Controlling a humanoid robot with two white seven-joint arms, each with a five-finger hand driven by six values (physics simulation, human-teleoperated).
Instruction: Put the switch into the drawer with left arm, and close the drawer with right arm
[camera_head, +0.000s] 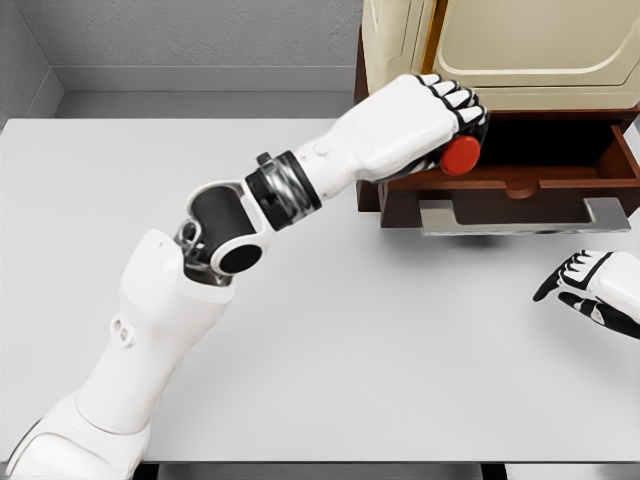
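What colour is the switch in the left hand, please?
Red; the switch shows best in the head view.

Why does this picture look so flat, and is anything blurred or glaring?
Head view: even, soft simulator light, no glare; a faint shadow lies under the drawer front on the table; the left hand and red switch look slightly soft; the drawer's inside is dark.

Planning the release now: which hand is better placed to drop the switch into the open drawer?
Left. The left hand already grips the red switch at the open drawer. The right hand rests open on the table, holding nothing.
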